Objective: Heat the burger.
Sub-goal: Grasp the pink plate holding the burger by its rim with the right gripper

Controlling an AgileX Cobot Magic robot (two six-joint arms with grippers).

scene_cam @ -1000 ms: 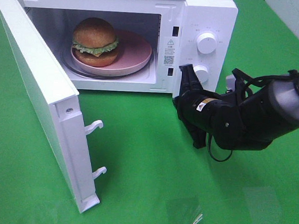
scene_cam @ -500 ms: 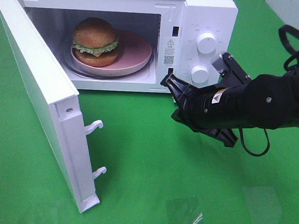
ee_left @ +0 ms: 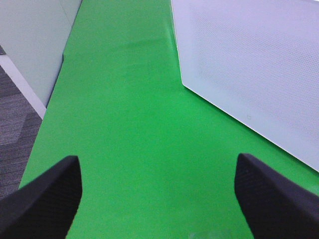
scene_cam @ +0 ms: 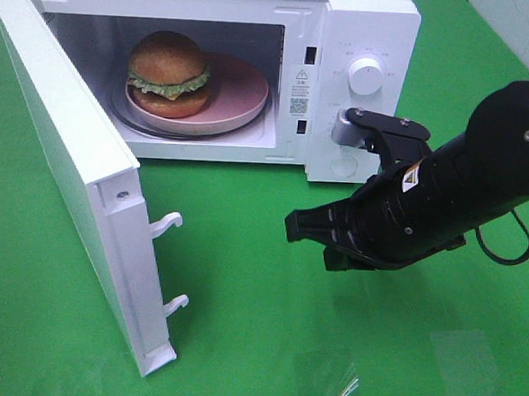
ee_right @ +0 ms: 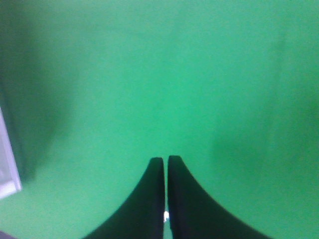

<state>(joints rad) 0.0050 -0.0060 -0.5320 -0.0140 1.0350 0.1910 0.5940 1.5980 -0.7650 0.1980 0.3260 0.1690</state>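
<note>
The burger sits on the pink plate inside the microwave, so loading looks done and the next move calls for pushing the open door shut. The right fingers are pressed together, empty, above the green desk; the left fingers are spread wide, holding nothing, with grey floor beyond the desk's edge.

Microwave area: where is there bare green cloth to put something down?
Bare green cloth lies between the open door and the right gripper, and right of the microwave. Crowded: the cavity, filled by pink plate and burger; the arm blocks the dials.
</note>
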